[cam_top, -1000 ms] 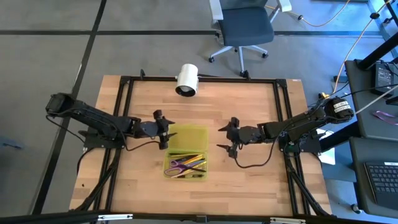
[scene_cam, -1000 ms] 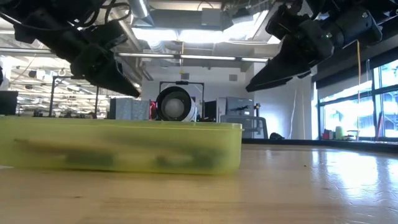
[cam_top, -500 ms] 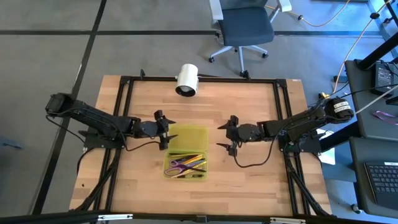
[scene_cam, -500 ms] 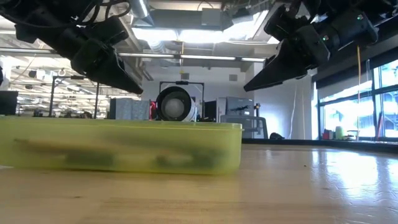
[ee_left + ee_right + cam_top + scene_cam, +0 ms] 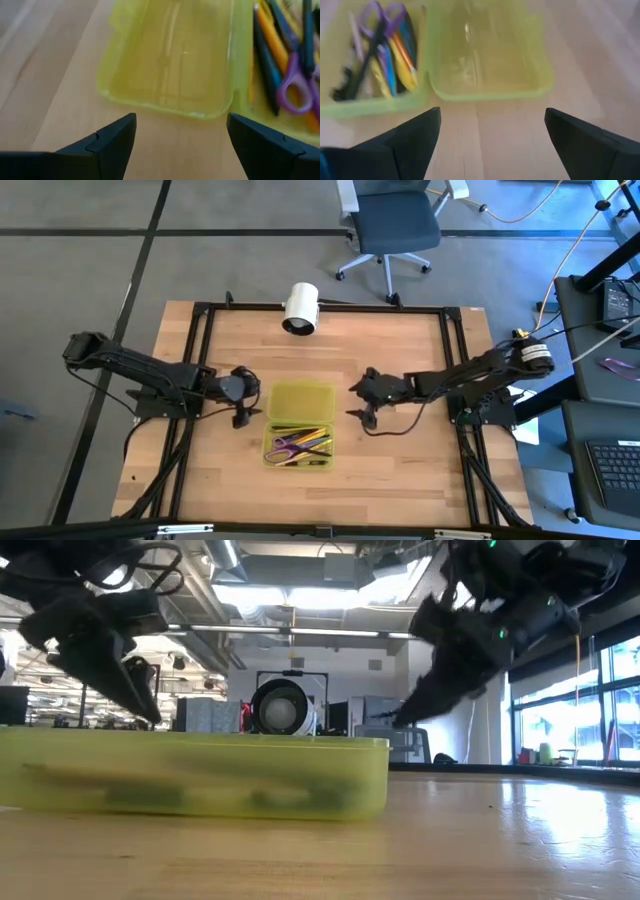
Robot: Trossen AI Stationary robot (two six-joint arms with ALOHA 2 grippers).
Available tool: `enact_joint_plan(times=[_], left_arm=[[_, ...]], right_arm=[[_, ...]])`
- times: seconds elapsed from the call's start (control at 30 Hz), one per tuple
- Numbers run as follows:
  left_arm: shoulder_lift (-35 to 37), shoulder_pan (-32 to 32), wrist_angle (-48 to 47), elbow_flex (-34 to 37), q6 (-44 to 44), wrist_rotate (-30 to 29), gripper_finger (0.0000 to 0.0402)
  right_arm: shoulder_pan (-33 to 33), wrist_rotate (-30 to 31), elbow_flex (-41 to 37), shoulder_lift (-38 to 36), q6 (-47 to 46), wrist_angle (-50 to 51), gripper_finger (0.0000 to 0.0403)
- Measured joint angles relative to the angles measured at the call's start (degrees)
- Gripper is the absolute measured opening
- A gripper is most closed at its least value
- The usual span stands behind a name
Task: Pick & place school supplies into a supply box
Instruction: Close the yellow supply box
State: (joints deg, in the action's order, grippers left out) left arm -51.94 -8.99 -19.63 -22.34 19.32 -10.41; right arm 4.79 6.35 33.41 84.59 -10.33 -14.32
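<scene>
- Both arms have shifted since the earlier frame: the left gripper (image 5: 243, 396) has pulled back off the supply box (image 5: 299, 425) to just beside its left edge, and the right gripper (image 5: 360, 399) has slid a little nearer the box's right side.
- Each arm reaches low and nearly level over the table (image 5: 400, 470) from its own side; both grippers hang above the wood, fingers spread wide, holding nothing.
- Lying open between them, the supply box has a bare far half, while the near half holds the pens and pencils (image 5: 312, 442) and the purple-handled scissors (image 5: 285, 446).
- Light wooden boards in a black frame make up the table; a white cylinder (image 5: 300, 307) sits at its far edge.
- Beyond it, an office chair (image 5: 392, 225) stands on grey floor.
</scene>
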Motion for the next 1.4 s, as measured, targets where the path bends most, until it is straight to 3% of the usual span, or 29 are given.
enact_joint_plan(times=[0.23,0.47,0.93,1.4], left_arm=[[0.0,0.0,-0.5,4.6,-1.6,0.3,0.0299],[-0.2,0.6,11.7,11.4,-3.0,3.1,0.0301],[-0.2,6.7,31.1,21.9,-6.7,6.6,0.03],[-5.2,13.0,37.6,21.9,-10.2,12.1,0.0302]], right_arm=[[0.0,0.0,0.0,9.1,-1.3,-6.4,0.036],[0.0,0.1,0.0,15.2,0.0,-13.6,0.036],[-1.3,0.1,0.1,18.6,-2.6,-15.5,0.036],[-1.3,0.2,0.0,18.8,-2.9,-16.3,0.036]])
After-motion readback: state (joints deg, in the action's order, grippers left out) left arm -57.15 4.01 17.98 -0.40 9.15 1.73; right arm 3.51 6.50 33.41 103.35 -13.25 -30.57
